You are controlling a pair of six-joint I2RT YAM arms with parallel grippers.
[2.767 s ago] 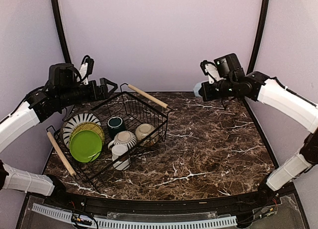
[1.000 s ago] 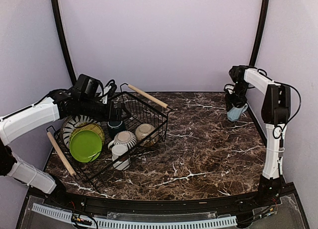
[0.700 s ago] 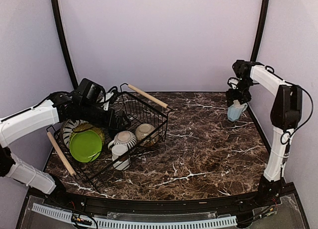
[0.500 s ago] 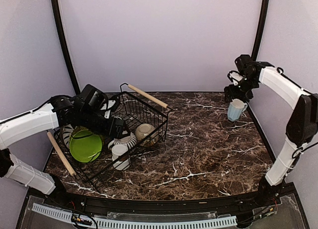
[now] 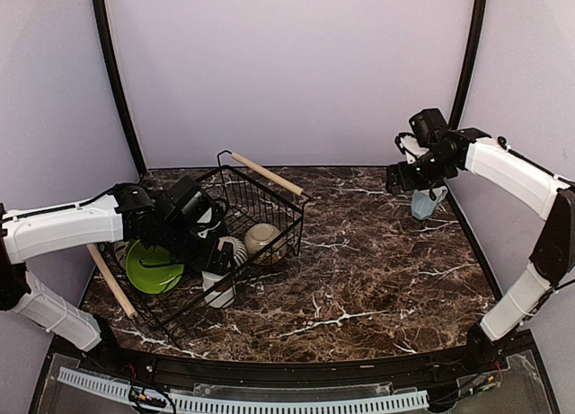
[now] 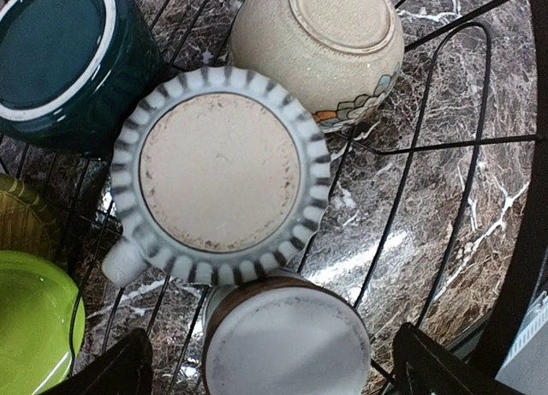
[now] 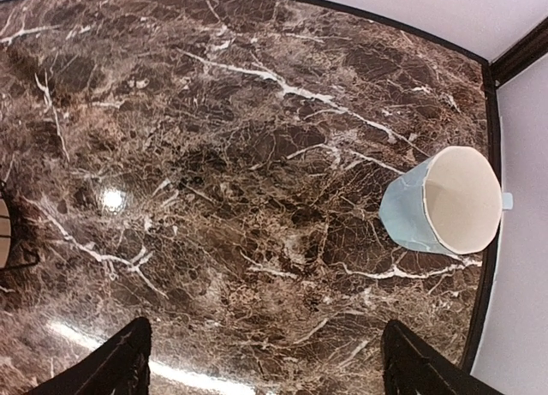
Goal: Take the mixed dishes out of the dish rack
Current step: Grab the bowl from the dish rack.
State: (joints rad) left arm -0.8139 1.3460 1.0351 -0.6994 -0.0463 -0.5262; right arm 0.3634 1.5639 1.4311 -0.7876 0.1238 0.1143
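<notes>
One marble counter [image 5: 377, 270] carries one dish rack [image 5: 265, 173], left of centre, partly hidden by the left arm. In the rack show two plates, the lime green plate [image 6: 30, 326] and olive-yellow plate [image 6: 13, 215]. One cream bowl [image 6: 321, 35], the dark teal mug [image 6: 60, 61], the striped mug [image 6: 221, 172] and one small white cup [image 6: 287, 344] lie base-up. The left tool [image 6: 274, 378] hangs wide open and empty above that cup. One light blue cup [image 7: 445, 202] sits on the counter at right, apart from the right tool [image 7: 265, 369], which is spread and empty.

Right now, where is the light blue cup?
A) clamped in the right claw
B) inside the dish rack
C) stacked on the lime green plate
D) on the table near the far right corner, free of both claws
D: the light blue cup stands on the marble table, and the right claw is open and apart from it, with nothing between its fingers.
</notes>
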